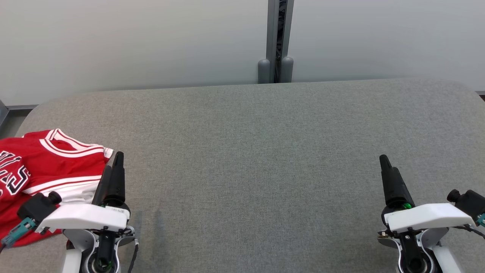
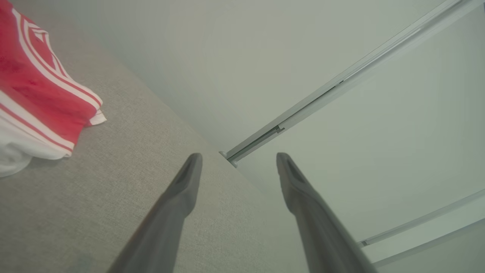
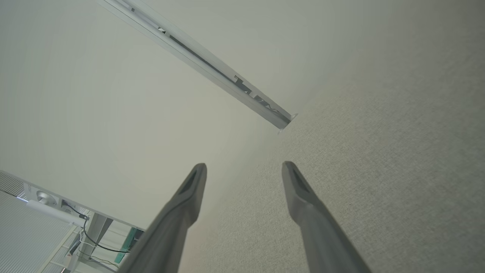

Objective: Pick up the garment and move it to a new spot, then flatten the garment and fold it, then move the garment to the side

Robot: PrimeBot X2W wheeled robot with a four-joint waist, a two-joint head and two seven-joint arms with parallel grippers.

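So the garment [image 1: 49,167], a red jersey with white trim, is lying bunched up at the far left of the grey table [image 1: 257,159], with part of it running off the head view's left edge. The left gripper [image 1: 113,163] sits just beside its right-hand edge, fingers pointing away from the robot. The left wrist view shows the jaws spread wide with nothing between them. Looks to me like the pickup hasn't started, though a jersey parked at the side could also mean the job's done, can't tell from this. If it's the pickup, I'd swing the left gripper over the cloth and come down on a raised fold near the collar rather than a flat patch, so it pinches jersey and not the table cover. The middle of the table looks like the obvious new spot. Over on the right, the right gripper [image 1: 383,161] is wide open and empty too, well apart from the jersey, so it'd have to cross over to help spread it
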